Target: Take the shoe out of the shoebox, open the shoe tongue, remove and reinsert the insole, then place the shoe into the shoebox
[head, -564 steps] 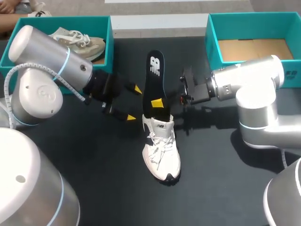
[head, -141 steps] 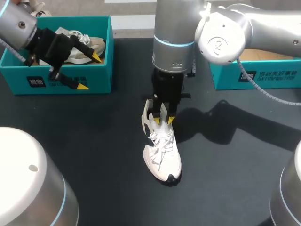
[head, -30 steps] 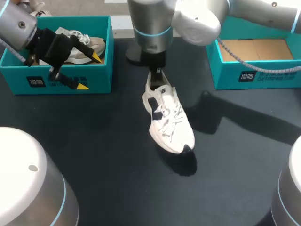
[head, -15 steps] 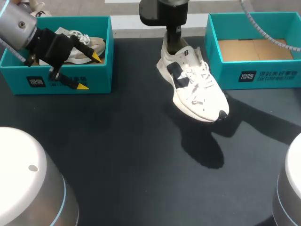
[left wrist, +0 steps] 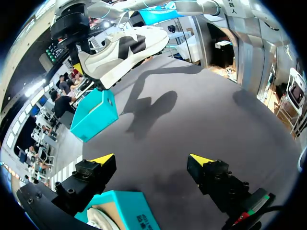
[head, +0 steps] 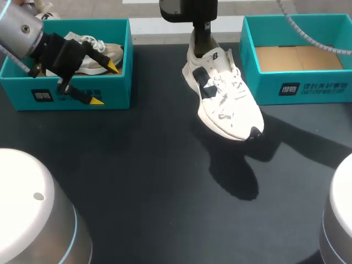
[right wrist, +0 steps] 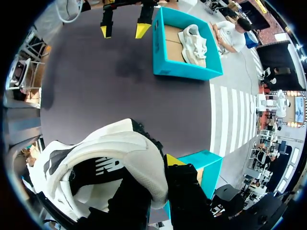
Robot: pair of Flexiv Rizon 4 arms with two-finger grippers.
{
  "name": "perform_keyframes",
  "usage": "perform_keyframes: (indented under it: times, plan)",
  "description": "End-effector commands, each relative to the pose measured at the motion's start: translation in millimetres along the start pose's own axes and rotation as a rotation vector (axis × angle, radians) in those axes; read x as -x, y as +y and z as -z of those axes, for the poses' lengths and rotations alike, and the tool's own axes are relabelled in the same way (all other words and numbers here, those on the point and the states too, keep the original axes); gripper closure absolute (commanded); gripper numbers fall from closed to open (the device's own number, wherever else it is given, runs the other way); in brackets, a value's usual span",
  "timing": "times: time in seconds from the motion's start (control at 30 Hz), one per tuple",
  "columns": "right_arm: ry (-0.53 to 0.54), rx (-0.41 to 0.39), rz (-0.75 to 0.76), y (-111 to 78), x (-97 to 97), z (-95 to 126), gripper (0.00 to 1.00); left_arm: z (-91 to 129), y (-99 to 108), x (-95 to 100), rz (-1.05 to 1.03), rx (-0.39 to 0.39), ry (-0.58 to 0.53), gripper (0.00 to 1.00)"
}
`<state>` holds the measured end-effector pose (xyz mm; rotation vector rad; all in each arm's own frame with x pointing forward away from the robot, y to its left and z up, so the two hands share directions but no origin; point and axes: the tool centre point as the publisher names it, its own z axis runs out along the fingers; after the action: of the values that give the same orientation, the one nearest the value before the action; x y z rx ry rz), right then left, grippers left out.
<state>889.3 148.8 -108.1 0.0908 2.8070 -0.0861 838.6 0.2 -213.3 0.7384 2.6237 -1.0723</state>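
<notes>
A white shoe point(head: 225, 96) with a black side patch hangs tilted above the table, toe low and pointing to the front and a little right. My right gripper point(head: 202, 37) comes down from above and is shut on the shoe's heel collar. In the right wrist view the heel collar point(right wrist: 120, 158) sits between the fingers of the right gripper point(right wrist: 156, 167), one finger inside the shoe. My left gripper point(head: 104, 83) stands open at the front wall of the left shoebox point(head: 71, 93). In the left wrist view the left gripper point(left wrist: 152, 159) is empty, with the shoe point(left wrist: 124, 48) far ahead.
The left shoebox holds a beige shoe point(head: 93, 49), also seen in the right wrist view as the beige shoe point(right wrist: 194, 43). The right shoebox shows a bare cardboard bottom point(head: 300, 56). Dark table surface point(head: 154, 165) lies between and in front of the boxes.
My right arm has lifted the shoe and carried it back and to the right, close to the right shoebox. The left arm has risen and moved over to the left shoebox.
</notes>
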Motion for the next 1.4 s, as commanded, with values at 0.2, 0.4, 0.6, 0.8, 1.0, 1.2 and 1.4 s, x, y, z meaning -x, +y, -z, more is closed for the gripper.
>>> perform_keyframes:
  times: [0.2,0.4,0.6,0.8,1.0,1.2,1.4]
  plan:
    - [-0.07,-0.008,-0.013,-65.0,48.5,-20,1.0,0,0,-0.2,0.0,0.002,0.002,0.0]
    - [-0.091,-0.017,0.001,-123.5,92.5,-35,1.0,0,0,-0.2,0.0,0.002,0.002,0.0]
    - [-0.048,-0.046,0.026,-182.3,128.4,-58,1.0,0,0,-0.2,0.0,0.002,0.002,0.0]
    - [-0.027,-0.094,0.058,-237.4,162.4,-81,1.0,0,0,-0.2,0.0,0.002,0.002,0.0]
    - [-0.052,-0.119,0.034,-265.1,179.9,-99,1.0,0,0,-0.2,0.0,0.002,0.002,0.0]
    - [-0.071,-0.12,0.013,-266.5,180.8,-97,1.0,0,0,-0.2,0.0,0.002,0.002,0.0]
    - [-0.071,-0.12,0.013,-266.5,180.8,-97,1.0,0,0,-0.2,0.0,0.002,0.002,0.0]
